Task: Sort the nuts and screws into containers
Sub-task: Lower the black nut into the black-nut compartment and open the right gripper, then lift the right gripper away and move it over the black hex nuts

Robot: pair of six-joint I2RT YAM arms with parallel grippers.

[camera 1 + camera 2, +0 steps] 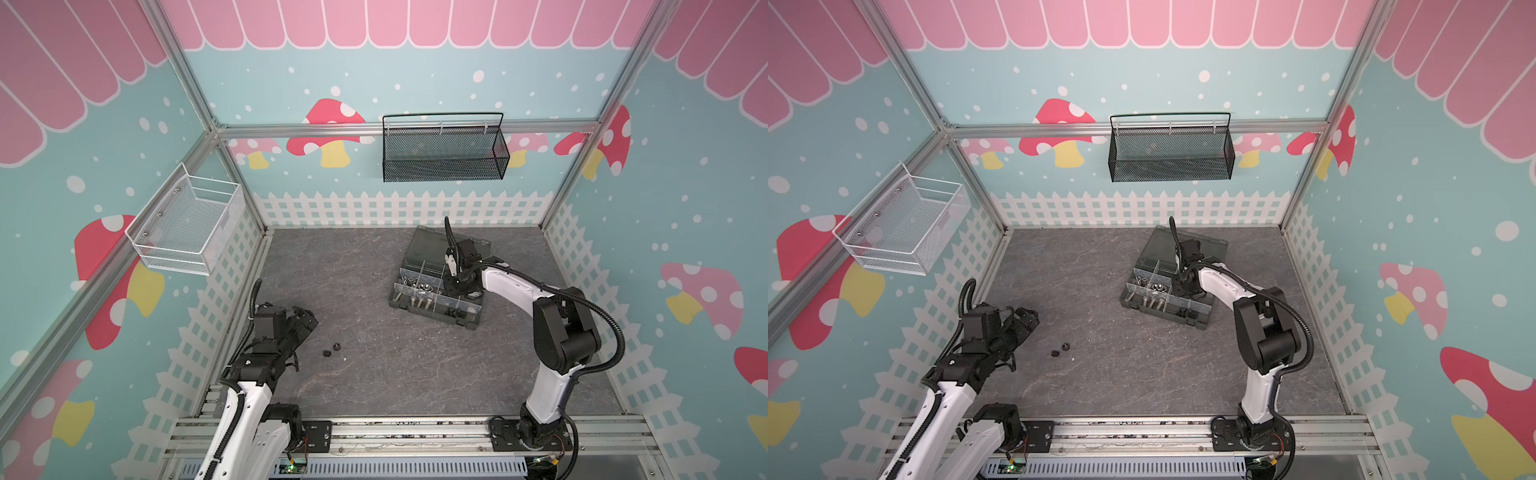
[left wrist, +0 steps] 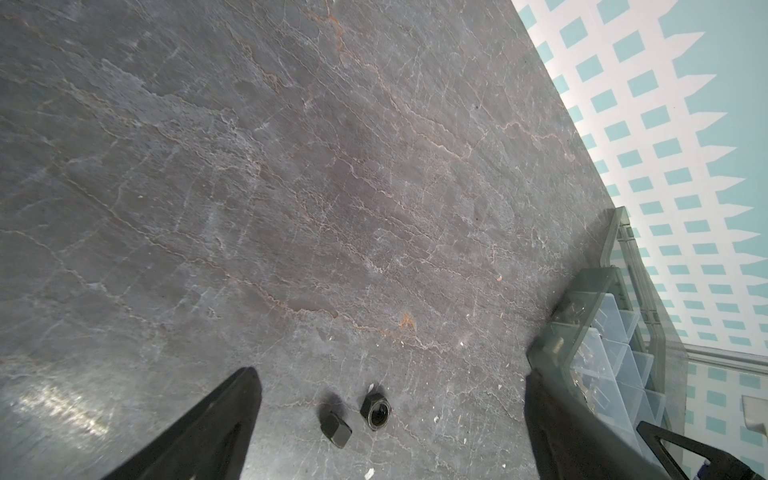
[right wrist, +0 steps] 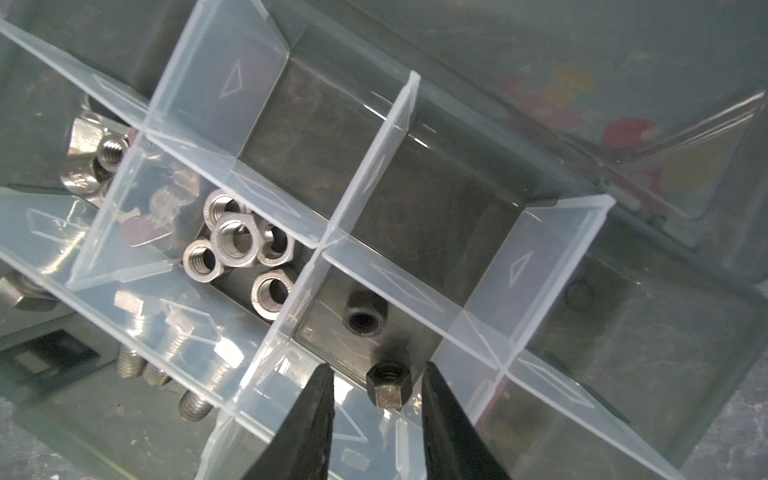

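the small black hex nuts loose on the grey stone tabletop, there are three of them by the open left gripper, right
Not three: two small black hex nuts lie loose on the grey stone tabletop by the open left gripper. The left wrist view shows both, side by side.

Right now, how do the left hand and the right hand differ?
Place: the left hand hangs over the table near two loose black nuts; the right hand is down in the organiser box.
Opening: the left hand gapes wide; the right hand's jaws stand narrowly apart.
Contents: nothing sits between the left hand's fingers; a black nut sits between the right hand's, touching neither.
Shared: both open, gripping nothing.
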